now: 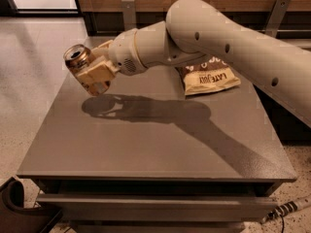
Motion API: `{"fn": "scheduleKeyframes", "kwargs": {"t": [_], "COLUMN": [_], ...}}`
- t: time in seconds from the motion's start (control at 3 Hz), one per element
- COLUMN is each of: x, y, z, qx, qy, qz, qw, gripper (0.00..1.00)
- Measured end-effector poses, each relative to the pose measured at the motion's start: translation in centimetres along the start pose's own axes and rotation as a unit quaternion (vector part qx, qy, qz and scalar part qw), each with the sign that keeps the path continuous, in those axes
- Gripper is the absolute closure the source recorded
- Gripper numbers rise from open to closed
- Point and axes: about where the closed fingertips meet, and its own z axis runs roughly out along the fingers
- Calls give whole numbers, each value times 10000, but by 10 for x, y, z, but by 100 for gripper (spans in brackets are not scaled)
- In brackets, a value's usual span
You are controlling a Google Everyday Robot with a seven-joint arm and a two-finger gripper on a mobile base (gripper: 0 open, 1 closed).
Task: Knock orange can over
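Grey table [146, 149] beside a pale tiled floor, and the tan fingers [95, 79] are pinching the orange can [77, 57], which is tilted with its silver top leaning toward the left edge, above the table's far-left corner! The gripper [91, 66] hangs over its own shadow [112, 106]. Behind it, the cream arm [218, 38] sweeps right, over a Late July chip bag [209, 79] lying flat.

Arm sweeps in from the view's right, gripper [87, 68] leading at the left.
The wrist angles downward and hangs above the surface, with the jaws closed on the tilted orange can [77, 57].
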Motion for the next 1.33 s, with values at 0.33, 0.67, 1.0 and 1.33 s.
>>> {"fn": "scheduleKeyframes", "kwargs": {"t": [0.33, 0.67, 1.0, 1.33], "x": [11, 27, 38, 53], "y": [0, 8, 19, 33], "z": [2, 8, 17, 30], "qx": [-26, -81, -117, -9], "qy": [-219, -482, -732, -1051], "qz": [156, 385, 567, 551], "qw": [9996, 9981, 9956, 9929], "gripper": [100, 100, 100, 98]}}
